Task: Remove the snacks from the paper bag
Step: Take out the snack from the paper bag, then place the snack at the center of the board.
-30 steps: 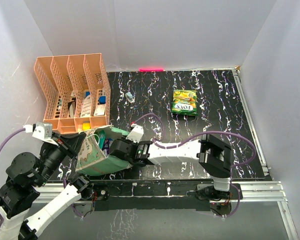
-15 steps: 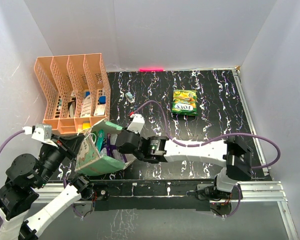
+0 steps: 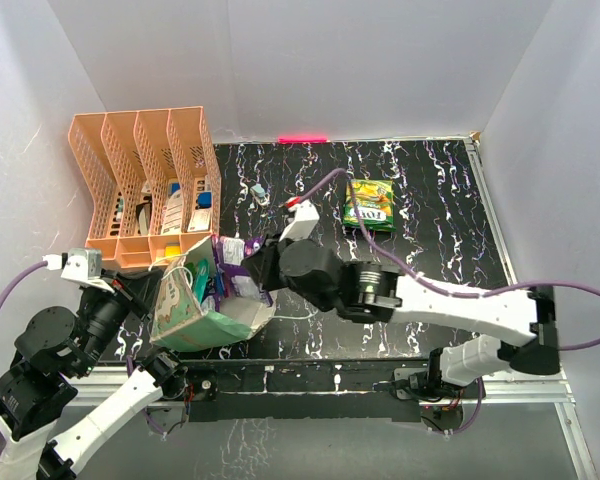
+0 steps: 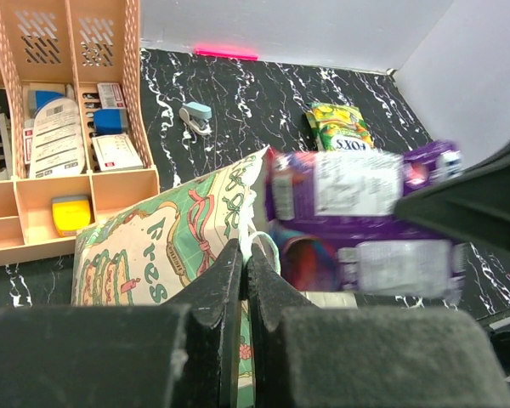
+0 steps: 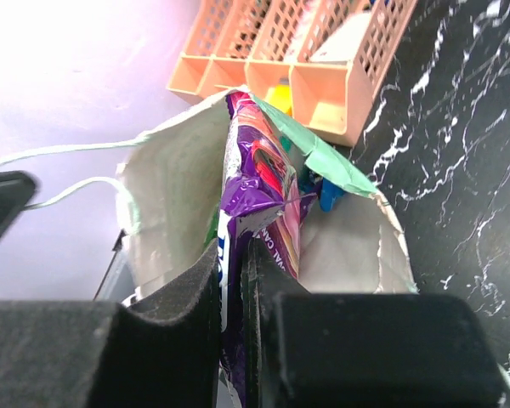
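Rack [image 3: 145,185]: orange slotted plastic, four upright compartments, at the far left of your table [image 3: 450,200].
Left gripper [image 4: 243,255]: your jaws are pinched tight on the bag's thin white string handle.
Bag: cream printed paper with mint sides, tilted, mouth gaping, just in front of the rack.
Purple packet [image 3: 242,262]: shiny crinkled foil at the bag's mouth, nipped between the narrow jaws of your right gripper [image 5: 231,259].
Green packet [image 3: 370,203]: glossy, lying flat on the black marbled top, well apart to the right.

- Top view: bright, even overhead light; shadows soft; pink strip [image 3: 302,138] glows at rear.
- L wrist: purple packet [image 4: 361,217] smeared; left gripper [image 4: 245,251] out of focus in fgd.
- R wrist: wall [image 5: 68,51] blown out upper left; right gripper [image 5: 231,246] blurred.
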